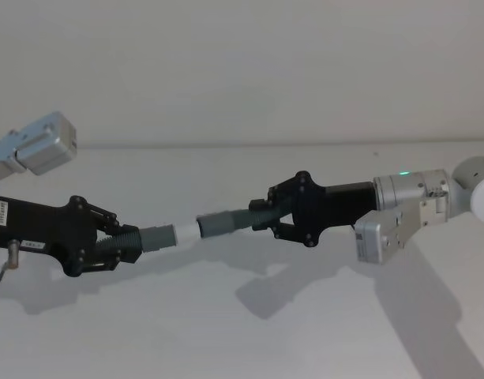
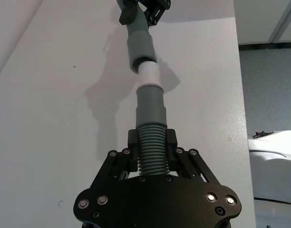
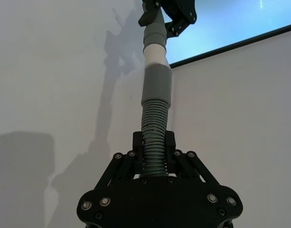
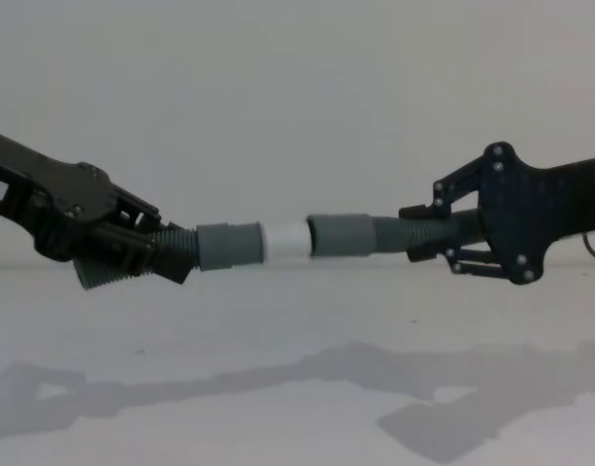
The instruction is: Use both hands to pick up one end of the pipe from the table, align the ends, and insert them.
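I see a plain pale wall behind the work, on my left wrist feed a grey-blue floor, a white rounded object with a small dark bit on top, on my right wrist feed a bright bluish panel edged by a dark strip

Ribbed grey plastic pipe, smooth cuffs

Head camera is looking down at the bench; chest camera is looking level; both are sharing mid-frame.
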### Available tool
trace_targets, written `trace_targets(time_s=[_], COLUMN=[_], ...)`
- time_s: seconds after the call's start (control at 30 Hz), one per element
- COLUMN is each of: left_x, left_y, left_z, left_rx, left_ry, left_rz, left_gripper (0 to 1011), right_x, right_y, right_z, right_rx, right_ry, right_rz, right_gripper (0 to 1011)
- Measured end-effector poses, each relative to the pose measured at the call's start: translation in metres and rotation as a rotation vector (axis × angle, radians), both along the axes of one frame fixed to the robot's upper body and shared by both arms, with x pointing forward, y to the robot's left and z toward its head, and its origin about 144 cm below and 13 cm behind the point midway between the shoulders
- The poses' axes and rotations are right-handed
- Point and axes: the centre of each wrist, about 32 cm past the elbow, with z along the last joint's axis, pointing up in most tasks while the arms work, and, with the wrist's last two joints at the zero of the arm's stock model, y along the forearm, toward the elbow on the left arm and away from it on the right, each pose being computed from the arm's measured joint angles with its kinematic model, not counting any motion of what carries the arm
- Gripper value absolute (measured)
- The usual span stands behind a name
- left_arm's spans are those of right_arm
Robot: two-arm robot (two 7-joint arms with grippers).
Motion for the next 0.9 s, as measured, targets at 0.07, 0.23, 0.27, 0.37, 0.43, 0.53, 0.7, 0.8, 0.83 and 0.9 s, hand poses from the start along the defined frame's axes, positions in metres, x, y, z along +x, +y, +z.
trace_targets(time_s=[0.07,0.23,0.27,0.37,0.43,0.53,0.7,0.8,0.83,0.9], left_x=[0.0000,0.0000,0.0000,0.0000,0.0000,0.0000,0.0000,0.0000,0.0000,0.0000], left_y=[0.0000,0.0000,0.0000,0.0000,0.0000,0.0000,0.0001,0.0000,0.0000,0.0000], left_z=[0.0000,0.0000,0.0000,0.0000,0.0000,0.0000,0.0000,0.0000,0.0000,0.0000], left_rx=[0.000,0.000,0.000,0.000,0.000,0.000,0.000,0.000,0.000,0.000], left_ry=[0.000,0.000,0.000,0.000,0.000,0.000,0.000,0.000,0.000,0.000], left_rz=[0.000,0.000,0.000,0.000,0.000,0.000,0.000,0.000,0.000,0.000], left_gripper=[302,301,302,302,302,302,302,302,302,302], right_x=[0.0000,0.0000,-0.0001,-0.0001,-0.0001,-0.0002,-0.0007,-0.0010,-0.0011,-0.0012], right_y=[-0.0002,-0.0014,-0.0019,-0.0028,-0.0034,-0.0039,-0.0055,-0.0064,-0.0065,-0.0069], right_z=[0.0002,0.0007,0.0008,0.0010,0.0011,0.0012,0.0012,0.0011,0.0010,0.0010], right_rx=[-0.001,-0.003,-0.004,-0.006,-0.008,-0.009,-0.013,-0.016,-0.018,-0.019], right_ry=[0.000,0.000,0.001,0.001,0.002,0.003,0.006,0.007,0.008,0.009], right_rz=[0.000,-0.001,-0.001,-0.002,-0.003,-0.003,-0.003,-0.002,-0.002,-0.001], right_gripper=[230,230,230,230,230,230,230,230,230,230])
